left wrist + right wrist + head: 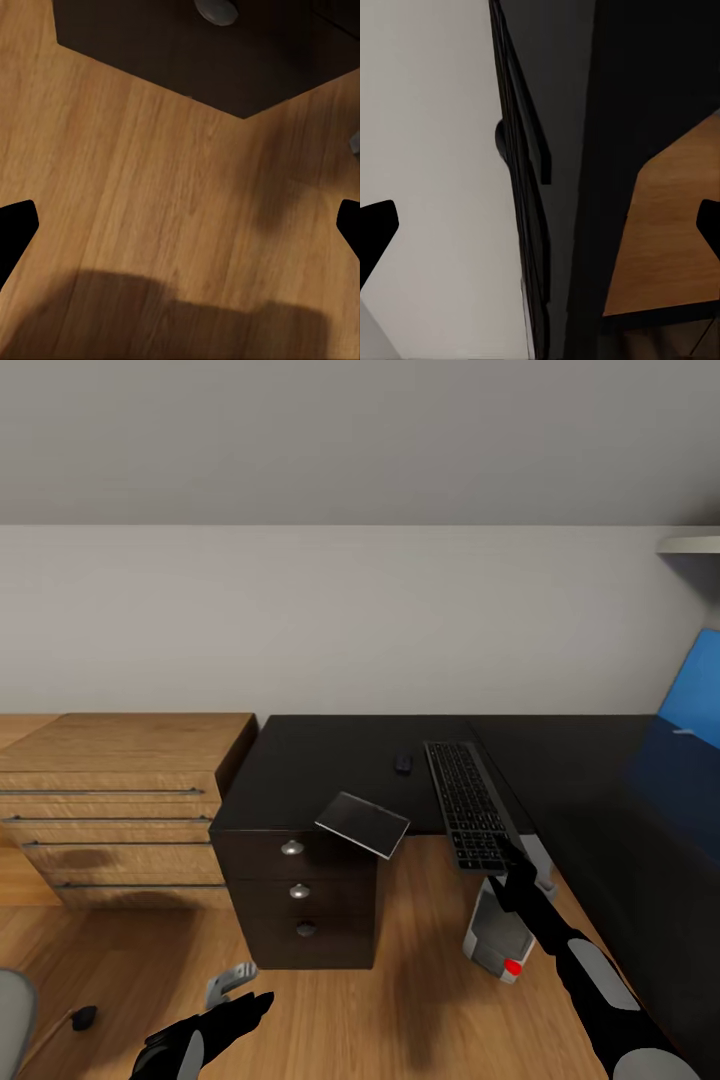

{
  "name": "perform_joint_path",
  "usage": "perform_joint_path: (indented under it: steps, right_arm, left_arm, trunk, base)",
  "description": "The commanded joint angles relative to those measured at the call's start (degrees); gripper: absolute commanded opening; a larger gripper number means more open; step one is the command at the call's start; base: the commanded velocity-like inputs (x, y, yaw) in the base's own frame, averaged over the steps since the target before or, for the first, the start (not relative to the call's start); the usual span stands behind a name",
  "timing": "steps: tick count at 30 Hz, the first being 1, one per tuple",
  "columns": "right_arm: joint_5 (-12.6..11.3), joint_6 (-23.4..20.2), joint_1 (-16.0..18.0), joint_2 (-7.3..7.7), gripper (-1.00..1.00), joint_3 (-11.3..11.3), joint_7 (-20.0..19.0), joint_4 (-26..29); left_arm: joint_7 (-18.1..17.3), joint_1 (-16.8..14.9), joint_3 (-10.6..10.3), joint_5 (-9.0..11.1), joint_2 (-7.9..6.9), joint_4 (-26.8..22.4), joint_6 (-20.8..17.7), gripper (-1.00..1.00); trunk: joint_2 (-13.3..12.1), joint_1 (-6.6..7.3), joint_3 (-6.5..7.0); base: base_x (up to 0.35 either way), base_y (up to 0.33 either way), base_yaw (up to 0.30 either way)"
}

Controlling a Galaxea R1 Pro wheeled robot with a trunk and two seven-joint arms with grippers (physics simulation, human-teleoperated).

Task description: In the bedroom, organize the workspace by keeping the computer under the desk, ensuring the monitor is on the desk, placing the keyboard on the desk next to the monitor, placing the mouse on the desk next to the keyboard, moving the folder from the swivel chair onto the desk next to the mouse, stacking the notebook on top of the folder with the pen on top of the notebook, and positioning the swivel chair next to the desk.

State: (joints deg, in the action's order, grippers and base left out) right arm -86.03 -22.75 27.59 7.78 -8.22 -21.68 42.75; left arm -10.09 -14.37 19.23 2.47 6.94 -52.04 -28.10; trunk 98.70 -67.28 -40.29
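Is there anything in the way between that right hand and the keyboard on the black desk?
Nothing visible. The right gripper is already at the near end of the keyboard, which overhangs the desk edge.

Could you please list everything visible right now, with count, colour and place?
desk: one, black top, against the wall, dark drawer unit with round knobs below its left end.
keyboard: one, dark grey keys, on the desk, near end overhanging the front edge.
mouse: one, small and dark, on the desk left of the keyboard.
flat dark panel: one, dark grey, tilted over the desk's front edge.
computer: one, pale grey with a red spot, on the floor under the keyboard's end.
drawer chest: one, light wood, left of the desk.
blue panel: one, bright blue, far right.
left gripper: black, open, low over the wooden floor.
right gripper: black, at the keyboard's near end; grip unclear.
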Motion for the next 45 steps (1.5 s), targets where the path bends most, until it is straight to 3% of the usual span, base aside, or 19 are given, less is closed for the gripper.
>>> perform_joint_path:
  steps: [1,36,37,45]
  right_arm:
    - [-0.42,-0.46,0.05,0.00,1.00,-0.13,-0.01,-0.03]
    - [-0.37,-0.46,0.06,0.02,1.00,-0.13,0.14,-0.12]
    - [-0.37,-0.46,0.06,0.03,-1.00,-0.13,0.14,-0.12]
    - [-0.37,-0.47,0.04,0.01,-1.00,-0.11,0.54,-0.12]
  left_arm:
    - [-0.23,-0.04,0.27,0.25,0.08,-0.06,-0.43,1.00]
    - [-0.14,-0.04,0.28,0.25,0.08,-0.07,-0.46,1.00]
    - [-0.13,-0.04,0.28,0.25,0.08,-0.07,-0.46,1.00]
    - [-0.03,-0.04,0.29,0.25,0.07,-0.07,-0.46,1.00]
  trunk:
    - [0.03,-0.01,-0.05]
    - [0.03,-0.01,-0.05]
    - [0.03,-0.01,-0.05]
    - [0.03,-0.01,-0.05]
  base:
    - [0.107,0.000,0.000]
    - [0.009,0.000,0.000]
    - [0.000,0.000,0.000]
    - [0.000,0.000,0.000]
